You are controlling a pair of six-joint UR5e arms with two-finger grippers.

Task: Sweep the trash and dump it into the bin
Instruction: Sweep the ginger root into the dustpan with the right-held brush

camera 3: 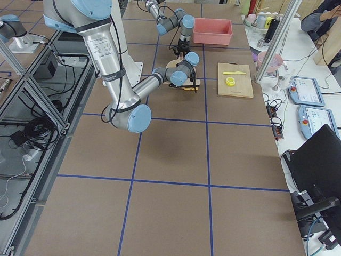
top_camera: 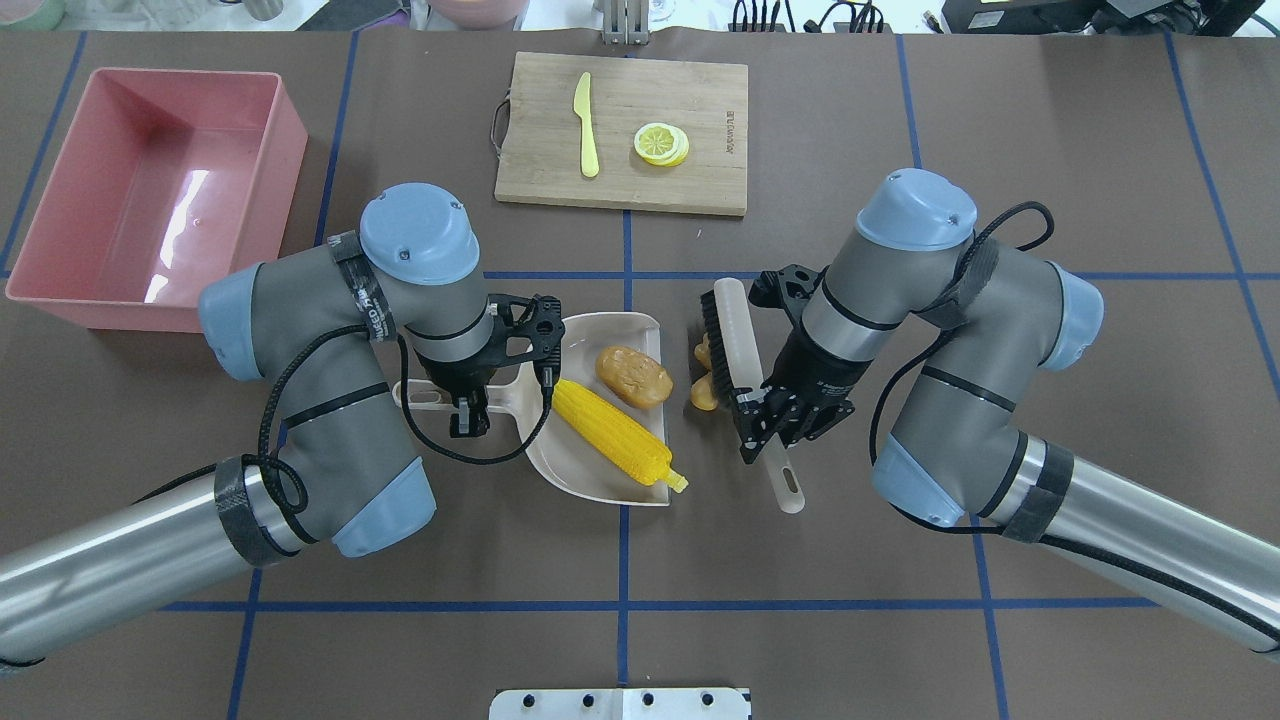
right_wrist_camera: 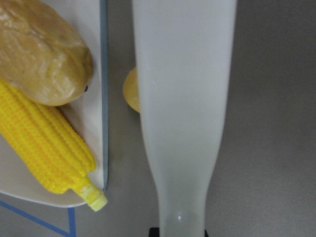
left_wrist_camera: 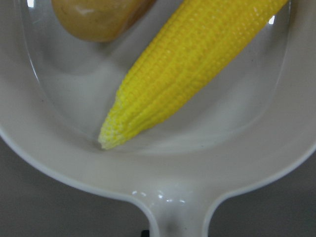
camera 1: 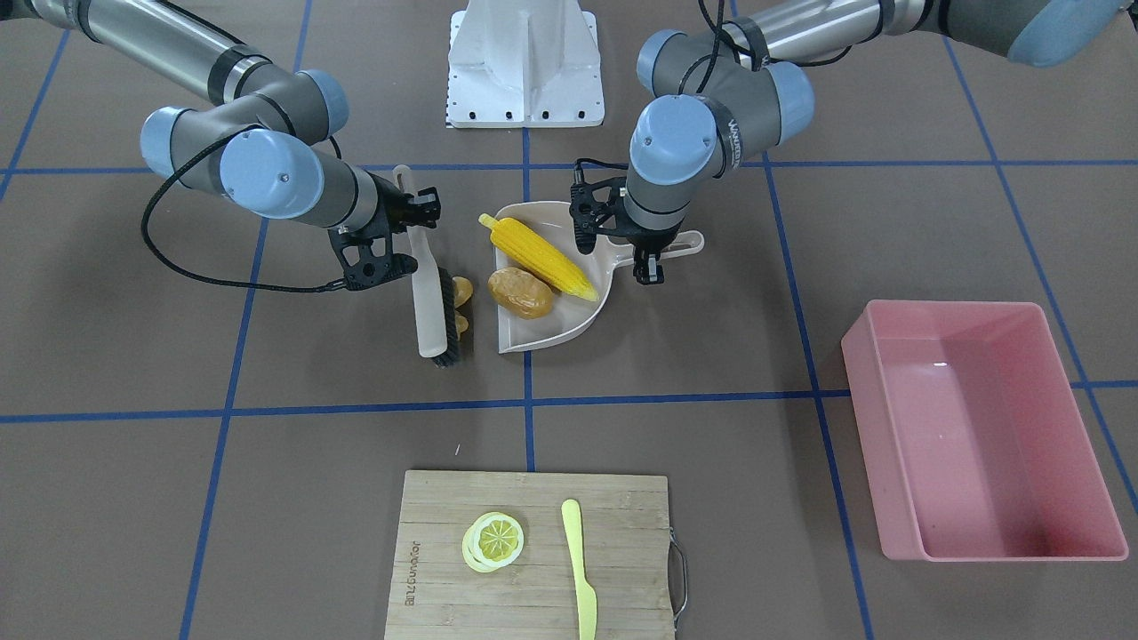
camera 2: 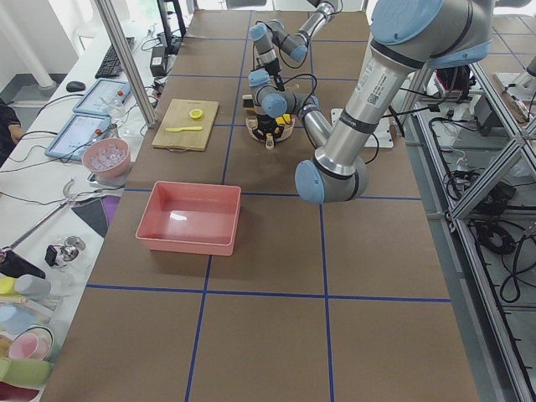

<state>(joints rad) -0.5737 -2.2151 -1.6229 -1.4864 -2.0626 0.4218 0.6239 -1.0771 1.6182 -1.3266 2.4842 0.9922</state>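
Corn cob (top_camera: 612, 432), potato (top_camera: 634, 376) in dustpan (top_camera: 600, 480); ginger root (top_camera: 703, 393) touching brush (top_camera: 733, 330); left hand (top_camera: 468, 418) pinching dustpan, right hand (top_camera: 768, 425) brush.

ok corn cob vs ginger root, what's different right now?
Place: the corn cob lies in the dustpan; the ginger root sits on the table outside it, beside the brush bristles.
Look: the corn cob is bright yellow, long and straight; the ginger root is tan, knobbly, shorter.
View: the corn cob shows fully; the brush half hides the ginger root.
Shared: both toy foods, neither in the bin.
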